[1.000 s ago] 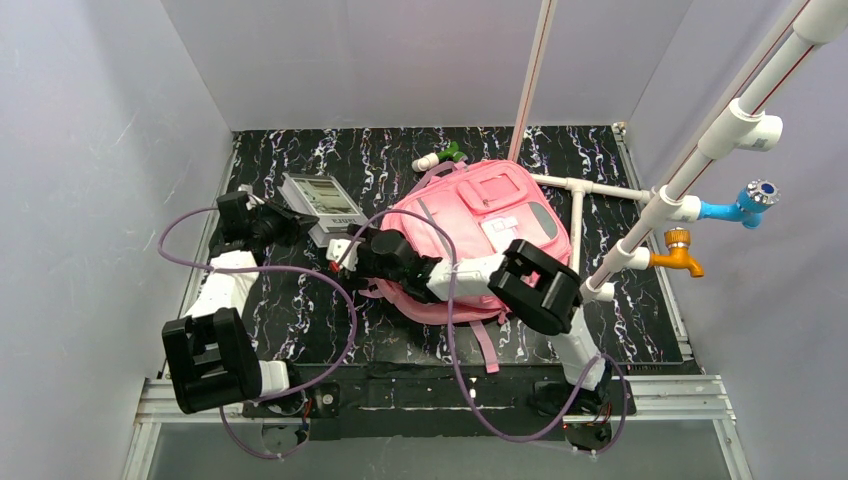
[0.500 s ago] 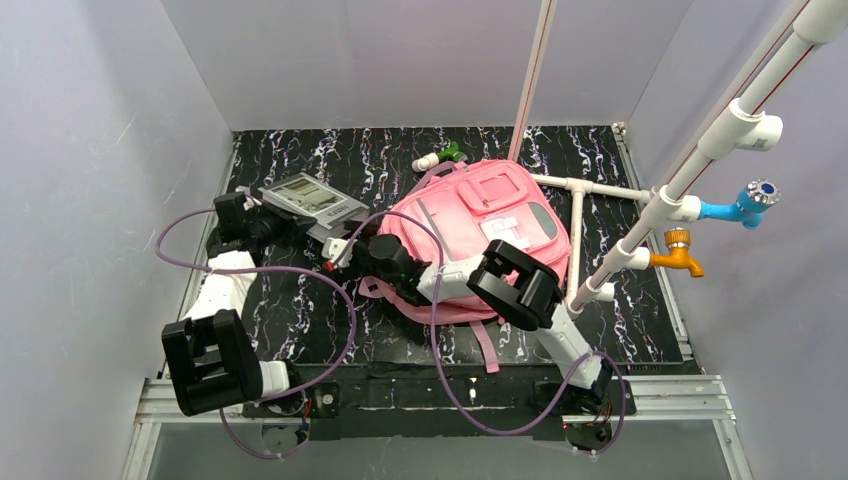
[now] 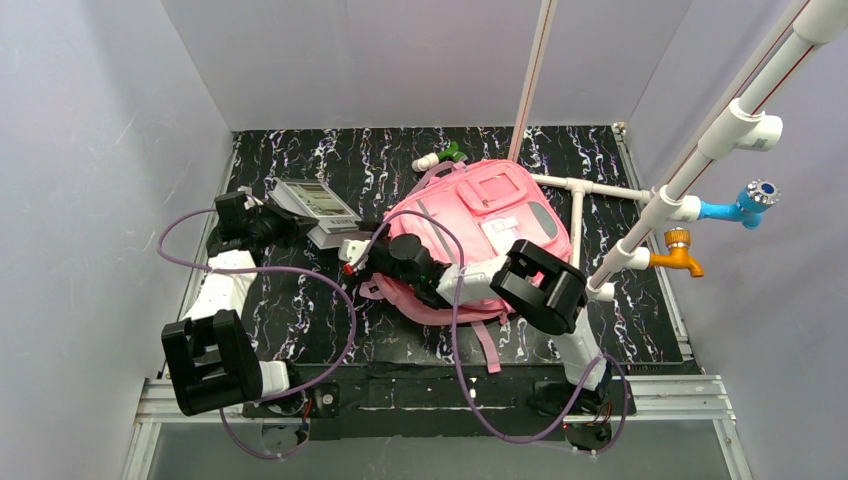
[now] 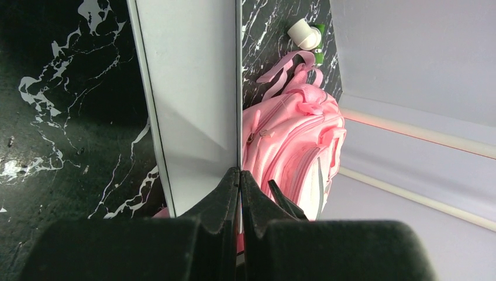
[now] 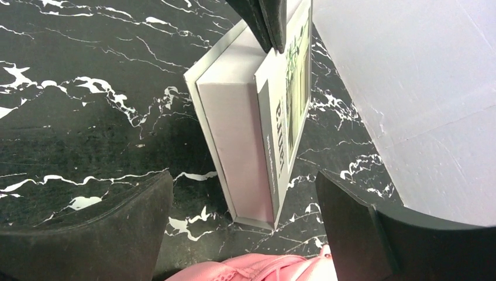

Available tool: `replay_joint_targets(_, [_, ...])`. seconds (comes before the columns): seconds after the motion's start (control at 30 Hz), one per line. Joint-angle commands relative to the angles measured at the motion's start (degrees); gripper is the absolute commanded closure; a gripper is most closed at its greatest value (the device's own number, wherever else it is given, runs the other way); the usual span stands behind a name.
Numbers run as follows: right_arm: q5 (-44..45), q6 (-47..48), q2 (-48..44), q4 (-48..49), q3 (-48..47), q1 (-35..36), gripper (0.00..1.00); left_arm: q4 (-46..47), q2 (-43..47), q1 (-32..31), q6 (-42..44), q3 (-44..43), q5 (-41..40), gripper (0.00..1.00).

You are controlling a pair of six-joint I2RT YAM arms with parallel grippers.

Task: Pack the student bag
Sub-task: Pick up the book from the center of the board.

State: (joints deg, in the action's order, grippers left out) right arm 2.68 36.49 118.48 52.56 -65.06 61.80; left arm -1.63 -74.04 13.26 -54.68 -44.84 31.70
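Observation:
The student bag (image 3: 490, 215), a pink backpack, lies front up in the middle of the black marbled table. A grey-white book (image 3: 318, 200) hangs just left of it. My left gripper (image 3: 283, 226) is shut on the book's thin cover (image 4: 190, 88), pinching its edge and holding the whole book up at a tilt. My right gripper (image 3: 352, 257) hovers open between book and bag, its wide-spread fingers (image 5: 88, 234) empty, the book's near end ahead of them. The bag's pink fabric (image 5: 257, 270) shows at the bottom edge under that gripper. From the left wrist, the bag (image 4: 295, 140) lies beyond the cover.
A white and green pipe fitting (image 3: 440, 156) lies behind the bag. White PVC pipes (image 3: 578, 215) with a blue tap (image 3: 745, 203) and an orange tap (image 3: 678, 252) run along the right side. Grey walls close in the table. Purple cables loop over the near table.
The book swung left half a second ago, then partly back right. My right gripper went slightly left, then back right and a little nearer, staying open.

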Motion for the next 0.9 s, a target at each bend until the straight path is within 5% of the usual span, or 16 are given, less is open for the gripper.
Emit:
replay_joint_targets(0.0, [-5.36, -1.19, 1.70, 3.25, -4.51, -0.54, 0.02, -0.58, 1.46, -0.22, -0.26, -2.33, 2.61, 1.00])
replay_joint_targets(0.33, [-7.78, -4.69, 7.96, 0.87, -13.85, -0.98, 0.05, -2.68, 2.11, -0.19, -0.58, -3.23, 4.04, 1.00])
replay_joint_targets(0.6, [-5.31, -9.70, 9.12, -0.74, -17.99, -0.98, 0.69, -5.80, 3.31, -0.25, 0.39, -7.20, 3.32, 1.00])
replay_joint_targets(0.67, [-3.22, -10.92, 9.02, -1.17, -19.02, -0.98, 0.81, -6.65, 3.96, -0.20, 0.76, -9.01, 3.46, 0.87])
replay_joint_targets(0.77, [3.26, -14.60, 7.65, -0.90, -20.50, -0.98, 0.92, -8.96, 5.89, -0.37, 3.65, -13.73, 3.02, 0.51])
replay_joint_targets(0.87, [6.95, -19.10, 5.05, -4.74, -23.41, -1.02, 0.99, -12.78, 8.62, -1.61, 10.94, -21.06, 0.52, 0.36])
